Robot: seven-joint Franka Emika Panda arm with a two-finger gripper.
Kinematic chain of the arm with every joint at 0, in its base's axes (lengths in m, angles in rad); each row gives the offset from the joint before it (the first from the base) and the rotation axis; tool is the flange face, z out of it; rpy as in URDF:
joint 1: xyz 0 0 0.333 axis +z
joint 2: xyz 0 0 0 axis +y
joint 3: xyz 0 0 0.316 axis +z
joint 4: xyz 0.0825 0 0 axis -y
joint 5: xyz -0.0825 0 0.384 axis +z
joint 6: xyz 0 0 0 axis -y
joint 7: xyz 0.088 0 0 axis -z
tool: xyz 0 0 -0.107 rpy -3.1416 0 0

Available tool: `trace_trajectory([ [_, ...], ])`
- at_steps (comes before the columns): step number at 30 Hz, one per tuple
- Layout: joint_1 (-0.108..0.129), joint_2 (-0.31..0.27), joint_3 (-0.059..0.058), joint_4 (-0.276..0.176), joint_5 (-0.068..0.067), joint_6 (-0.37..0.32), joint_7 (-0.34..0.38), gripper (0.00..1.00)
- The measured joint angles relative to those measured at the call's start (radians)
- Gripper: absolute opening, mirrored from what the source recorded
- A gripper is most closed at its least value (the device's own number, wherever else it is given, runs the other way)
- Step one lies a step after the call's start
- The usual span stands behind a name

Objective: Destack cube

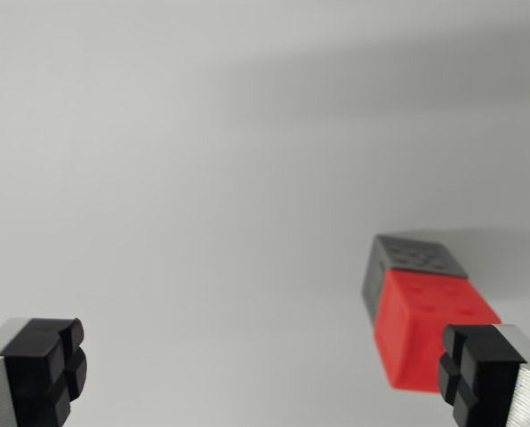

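A red cube [422, 331] sits on top of a grey cube [407, 262] on the pale grey surface, at the wrist view's lower right; the grey one lies farther from the camera. Both have small dimples on their faces. My gripper [260, 374] is open, with its black fingertips [52, 365] at the bottom left and bottom right corners. The right fingertip [469, 369] overlaps the red cube's near corner in the picture. Nothing lies between the fingers; the cubes stand off to the right of the gap.
The pale grey surface [203, 178] fills the rest of the view, with a soft darker shadow band across the upper right.
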Motion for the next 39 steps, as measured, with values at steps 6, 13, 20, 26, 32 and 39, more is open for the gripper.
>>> trace_trajectory([
  [6,-0.015,-0.023,-0.016,-0.058,-0.005,0.040,-0.010,1.00],
  [13,-0.035,-0.046,-0.038,-0.126,-0.012,0.091,-0.025,1.00],
  [20,-0.057,-0.065,-0.061,-0.190,-0.021,0.142,-0.042,1.00],
  [26,-0.078,-0.077,-0.083,-0.241,-0.029,0.187,-0.059,1.00],
  [32,-0.102,-0.085,-0.108,-0.292,-0.039,0.236,-0.078,1.00],
  [39,-0.121,-0.076,-0.131,-0.331,-0.042,0.295,-0.102,1.00],
])
